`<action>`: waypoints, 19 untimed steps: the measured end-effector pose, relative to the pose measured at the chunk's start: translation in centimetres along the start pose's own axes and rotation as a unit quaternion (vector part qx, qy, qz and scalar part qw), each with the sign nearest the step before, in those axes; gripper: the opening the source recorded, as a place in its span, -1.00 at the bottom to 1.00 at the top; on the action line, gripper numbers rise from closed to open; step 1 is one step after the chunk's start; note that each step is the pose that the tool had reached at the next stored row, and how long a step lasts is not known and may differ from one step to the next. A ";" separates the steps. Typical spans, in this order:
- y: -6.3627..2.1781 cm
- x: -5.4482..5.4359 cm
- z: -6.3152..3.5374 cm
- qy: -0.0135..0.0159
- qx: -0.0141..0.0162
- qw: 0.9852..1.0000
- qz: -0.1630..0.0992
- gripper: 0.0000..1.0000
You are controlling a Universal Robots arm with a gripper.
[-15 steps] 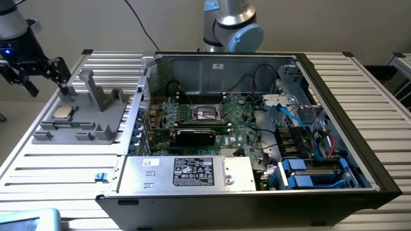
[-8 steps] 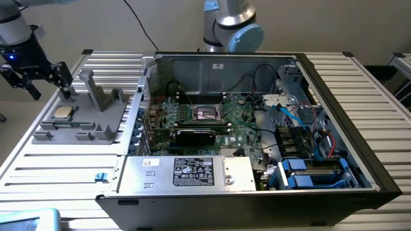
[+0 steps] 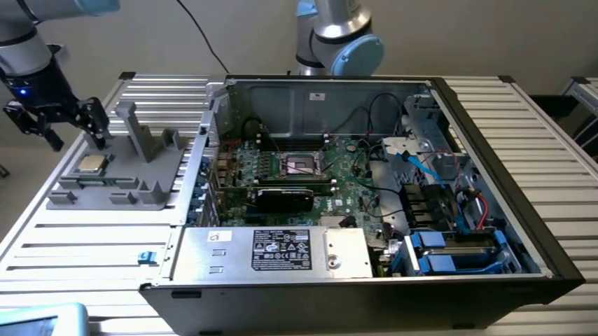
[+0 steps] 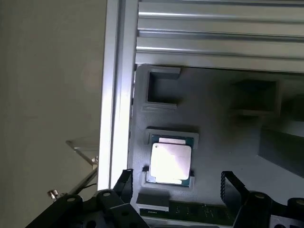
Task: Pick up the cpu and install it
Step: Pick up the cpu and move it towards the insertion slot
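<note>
My black two-fingered gripper hangs with its jaws spread wide and holding nothing, close above the small flat square silver-topped cpu, which lies apart from my fingers in a recess of the grey plastic fixture, at the exterior view's left of the open black computer case.

Claw spread wide near cpu — apparently apart.

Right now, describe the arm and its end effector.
The arm has silver-grey tubular links with light blue joint caps. Its wrist section is black with a small blue light. The end effector is black, with two angular dark fingers.
</note>
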State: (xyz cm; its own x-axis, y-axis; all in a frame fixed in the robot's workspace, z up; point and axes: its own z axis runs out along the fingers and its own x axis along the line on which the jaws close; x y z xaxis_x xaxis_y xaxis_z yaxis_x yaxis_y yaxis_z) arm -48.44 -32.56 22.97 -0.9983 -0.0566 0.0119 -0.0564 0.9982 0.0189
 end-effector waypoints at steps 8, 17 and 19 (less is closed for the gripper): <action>-0.19 0.0 1.41 0.000 -0.001 1.000 0.005 0.68; -0.28 0.0 2.41 0.006 -0.010 1.000 0.011 0.68; -0.29 -0.1 2.72 0.007 -0.010 1.000 0.012 0.68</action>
State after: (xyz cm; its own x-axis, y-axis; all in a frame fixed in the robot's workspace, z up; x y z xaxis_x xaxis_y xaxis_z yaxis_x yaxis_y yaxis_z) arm -48.36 -32.80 20.24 -0.9991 -0.0334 0.0264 -0.0323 0.9987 0.0386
